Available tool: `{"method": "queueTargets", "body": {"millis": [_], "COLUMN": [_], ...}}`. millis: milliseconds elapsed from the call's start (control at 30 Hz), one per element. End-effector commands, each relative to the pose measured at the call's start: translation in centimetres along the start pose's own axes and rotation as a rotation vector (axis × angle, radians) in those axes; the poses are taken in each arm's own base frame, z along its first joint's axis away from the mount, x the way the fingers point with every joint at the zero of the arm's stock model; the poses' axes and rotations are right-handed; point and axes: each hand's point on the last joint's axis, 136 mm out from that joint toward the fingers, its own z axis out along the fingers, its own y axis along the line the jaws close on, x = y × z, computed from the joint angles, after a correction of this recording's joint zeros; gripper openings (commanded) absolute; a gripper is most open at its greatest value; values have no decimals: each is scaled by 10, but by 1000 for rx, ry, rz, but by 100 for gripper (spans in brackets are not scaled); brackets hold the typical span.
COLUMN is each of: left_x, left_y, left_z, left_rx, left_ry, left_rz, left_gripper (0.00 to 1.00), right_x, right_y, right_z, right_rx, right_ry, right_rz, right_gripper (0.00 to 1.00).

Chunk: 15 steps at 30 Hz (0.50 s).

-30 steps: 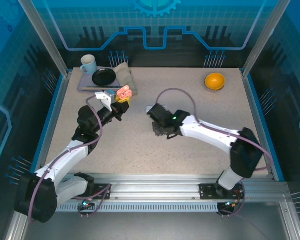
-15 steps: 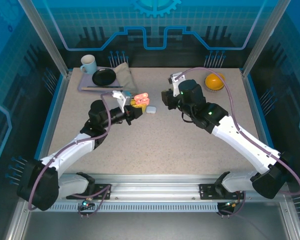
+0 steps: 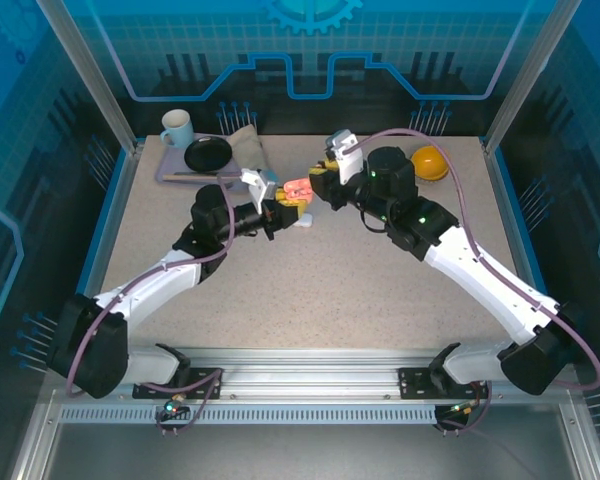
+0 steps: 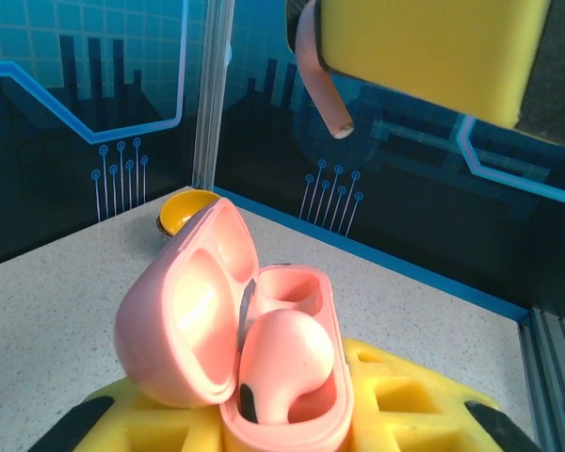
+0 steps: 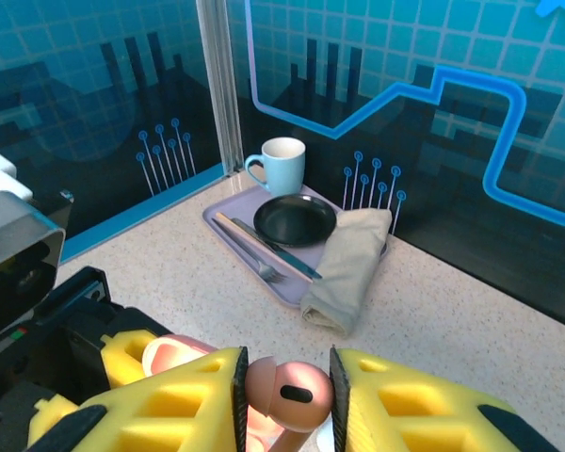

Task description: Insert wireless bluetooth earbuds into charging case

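The salmon-pink charging case (image 4: 184, 311) stands open between the yellow fingers of my left gripper (image 4: 282, 419), which is shut on it. One pink earbud (image 4: 287, 363) sits in its near slot and the far slot (image 4: 287, 287) is empty. My right gripper (image 5: 284, 395) is shut on the second pink earbud (image 5: 287, 394), with the open case (image 5: 169, 356) just below and to its left. From above, the right gripper (image 3: 320, 186) meets the left gripper (image 3: 280, 210) over the pink case (image 3: 297, 189). The held earbud's stem (image 4: 320, 85) hangs above the case. The white earbuds are out of view.
A small white case (image 3: 302, 221) lies on the table under the two grippers. A tray (image 5: 228, 218) at the back left holds a mug (image 5: 281, 162), a black plate (image 5: 294, 218), cutlery and a folded napkin (image 5: 350, 266). An orange bowl (image 3: 430, 162) sits at the back right.
The right gripper rose from the table's middle, swung to the back, then left until it met the left gripper. The left gripper carried the pink case rightward to meet it.
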Motion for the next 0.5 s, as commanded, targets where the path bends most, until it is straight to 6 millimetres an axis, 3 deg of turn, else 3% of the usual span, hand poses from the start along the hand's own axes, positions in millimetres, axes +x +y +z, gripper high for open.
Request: {"method": "queueTargets", "body": {"millis": [0,467], "left_x": [-21,-28], "left_y": [-9,-7], "left_z": [6,11], "left_rx": [51,55], "left_ry": [-42,-54], "left_rz": [13,15], "left_gripper": [0,0], "right_x": [-21,-2], "right_y": [-4,-3], "right_z": [-1,6], "right_rx": [-45,-137], "right_ry": [-48,-6], "right_rz": [44,96], "right_gripper": [29,28]}}
